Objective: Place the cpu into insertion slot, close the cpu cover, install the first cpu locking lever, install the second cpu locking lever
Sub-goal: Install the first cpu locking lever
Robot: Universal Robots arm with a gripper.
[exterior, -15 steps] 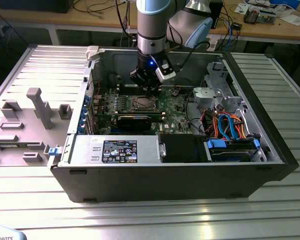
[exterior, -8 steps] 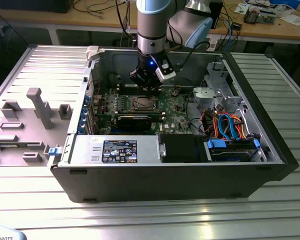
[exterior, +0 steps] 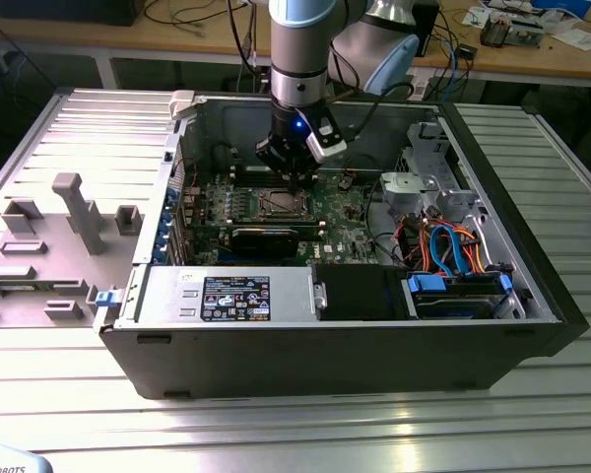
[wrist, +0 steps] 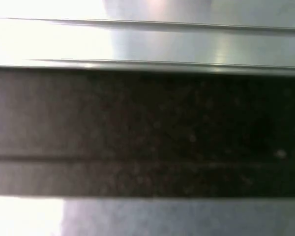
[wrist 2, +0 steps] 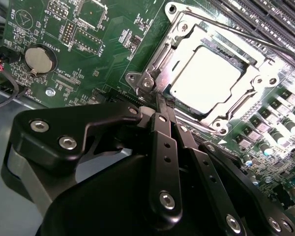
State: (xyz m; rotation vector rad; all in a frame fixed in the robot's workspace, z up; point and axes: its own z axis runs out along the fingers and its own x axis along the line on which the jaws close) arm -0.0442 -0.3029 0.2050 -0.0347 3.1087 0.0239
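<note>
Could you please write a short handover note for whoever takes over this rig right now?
Gripper: black fingers shut, empty, tips at the corner of the socket on the green circuit board, inside the open computer case.
Flat silver-grey square cpu: seated in the insertion slot.
Thin silvery metal cpu cover: down over the chip, which shows through its window.
Done: cpu placed, cover closed.
Left: a thin wire locking lever along one side of the cover; whether it is latched cannot be told.

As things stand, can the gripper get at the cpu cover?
Probably yes. The gripper sits right at the edge of the cpu cover, which lies closed over the cpu. The case is open on top, and nothing stands between them.
</note>
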